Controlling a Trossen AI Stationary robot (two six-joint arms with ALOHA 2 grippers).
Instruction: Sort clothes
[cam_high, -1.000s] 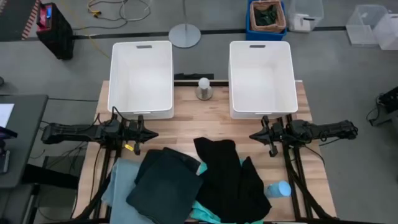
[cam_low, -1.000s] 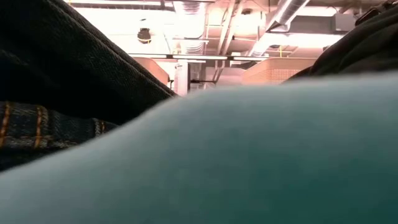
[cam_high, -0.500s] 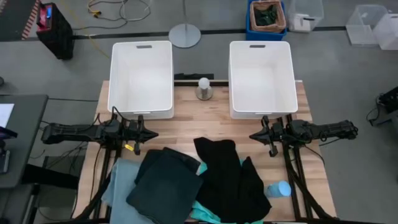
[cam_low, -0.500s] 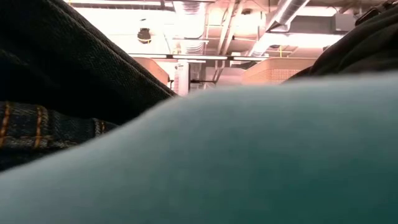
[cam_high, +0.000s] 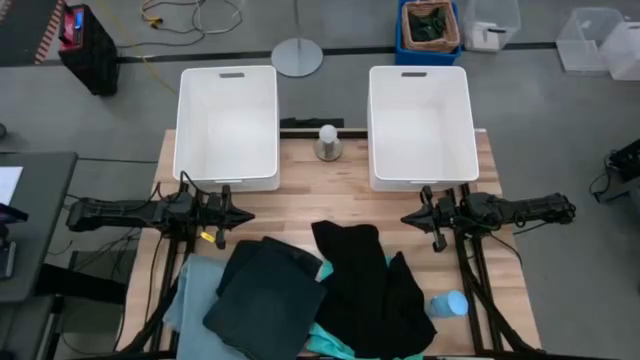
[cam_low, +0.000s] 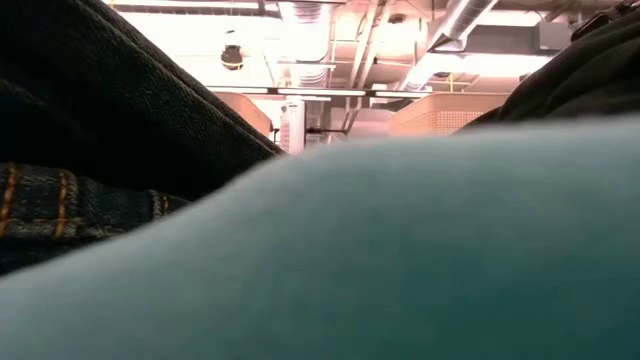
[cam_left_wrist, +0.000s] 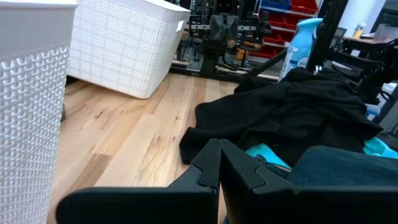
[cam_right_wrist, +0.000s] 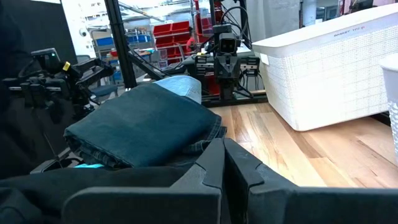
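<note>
Nothing sorted yet: all four clothes (cam_high: 310, 290) piled at table's (cam_high: 300, 200) near edge, both white bins (cam_high: 228, 125) seen empty, left gripper (cam_high: 240, 216) & right gripper (cam_high: 410, 218) closed w/ nothing held.

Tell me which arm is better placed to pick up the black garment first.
Probably the right. The black garment lies toward the right of the pile, just below the right pincer. The left pincer, also shut and waiting at the table edge, sits above the dark teal garment instead.
</note>
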